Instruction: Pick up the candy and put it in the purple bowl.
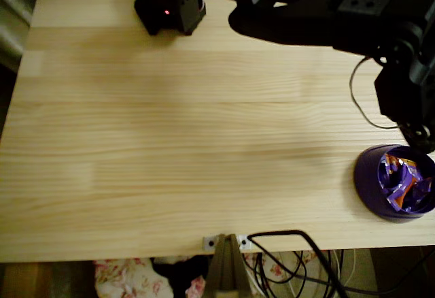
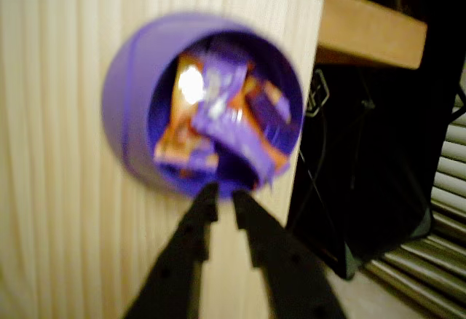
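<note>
The purple bowl (image 1: 365,179) stands at the table's right edge, near the front. Inside it lie several pieces of candy (image 1: 401,184) in purple and orange wrappers. In the wrist view the bowl (image 2: 122,108) is blurred and the candy (image 2: 218,111) is heaped in its middle. My black gripper (image 1: 423,145) hangs just above the bowl's far rim. In the wrist view the gripper (image 2: 223,199) has its two fingertips a narrow gap apart, with nothing between them, just short of the bowl's near rim.
The arm's black base (image 1: 170,9) sits at the table's back edge, and the arm stretches across the back right. A thin cable (image 1: 360,101) loops beside the arm. Black cables (image 1: 292,240) and a clamp (image 1: 228,243) are at the front edge. The bowl sits close to the table's drop-off (image 2: 306,115).
</note>
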`<act>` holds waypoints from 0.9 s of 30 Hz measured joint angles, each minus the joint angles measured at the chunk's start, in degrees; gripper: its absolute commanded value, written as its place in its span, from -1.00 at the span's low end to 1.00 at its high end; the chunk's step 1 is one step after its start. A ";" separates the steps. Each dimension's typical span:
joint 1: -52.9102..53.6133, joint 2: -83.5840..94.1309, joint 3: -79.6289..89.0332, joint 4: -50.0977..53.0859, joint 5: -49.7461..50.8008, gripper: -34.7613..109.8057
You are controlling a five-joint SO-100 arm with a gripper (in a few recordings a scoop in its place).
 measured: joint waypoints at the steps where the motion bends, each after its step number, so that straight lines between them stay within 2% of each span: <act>1: 0.62 1.32 0.00 2.20 -0.88 -0.52; 8: 7.21 16.79 1.05 17.75 -6.68 -0.52; 12: 12.57 32.87 16.00 19.51 -8.96 -0.52; 21: 25.84 72.69 50.19 19.07 -12.74 -0.52; 27: 35.42 107.31 87.98 6.33 -17.14 -0.52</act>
